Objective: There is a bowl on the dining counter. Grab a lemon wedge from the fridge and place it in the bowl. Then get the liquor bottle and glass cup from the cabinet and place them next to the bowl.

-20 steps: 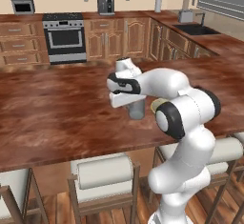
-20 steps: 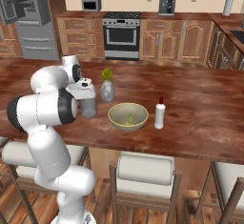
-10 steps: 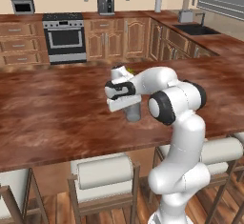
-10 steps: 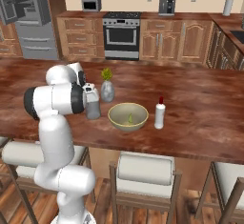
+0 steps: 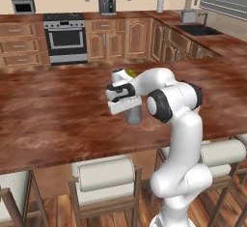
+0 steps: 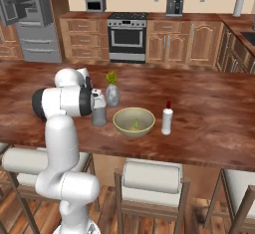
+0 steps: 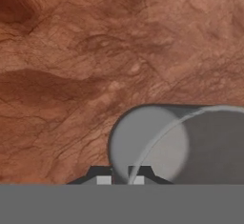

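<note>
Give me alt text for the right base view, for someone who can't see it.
A white robot arm's claw holds a grey glass cup at the dining counter, just left of an olive-tan bowl with a lemon wedge inside. A red-capped liquor bottle stands right of the bowl, a small vase behind.

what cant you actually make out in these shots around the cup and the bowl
- Whether the glass cup rests on the dining counter: in both base views the arm covers its upper part.
- Gripper fingertips: only just visible at the bottom of the hand view, so their grip on the cup's rim is unclear.
- Lemon wedge in the bowl: too small for detail.
- Liquor bottle label: too small to read.
</note>
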